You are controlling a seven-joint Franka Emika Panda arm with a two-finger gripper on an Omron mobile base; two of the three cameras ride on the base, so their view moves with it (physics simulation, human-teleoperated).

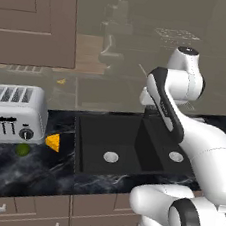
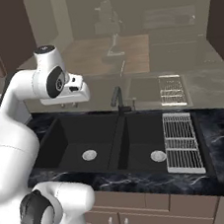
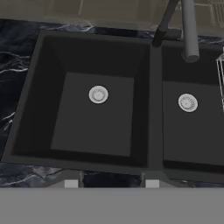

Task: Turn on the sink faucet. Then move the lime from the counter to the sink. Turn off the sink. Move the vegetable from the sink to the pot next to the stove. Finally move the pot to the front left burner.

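The black double sink (image 1: 133, 125) sits in the veined counter (image 1: 26, 174), with a silver drain (image 3: 98, 94) in each half. The thin black faucet (image 2: 116, 99) rises behind the divider, and its spout (image 3: 189, 30) hangs over the right basin; no water shows. The small yellow-green lime (image 1: 23, 149) lies on the counter in front of the toaster, left of the sink. My gripper (image 2: 69, 105) hovers high over the left basin, open, its fingertips (image 3: 71, 183) wide apart with nothing between them. The pot and stove are out of view.
A silver toaster (image 1: 15, 114) stands at the left. An orange-yellow cheese wedge (image 1: 53, 142) lies between the toaster and the sink. A white wire rack (image 2: 182, 142) covers the sink's right edge. My own arm blocks the faucet in the left base view.
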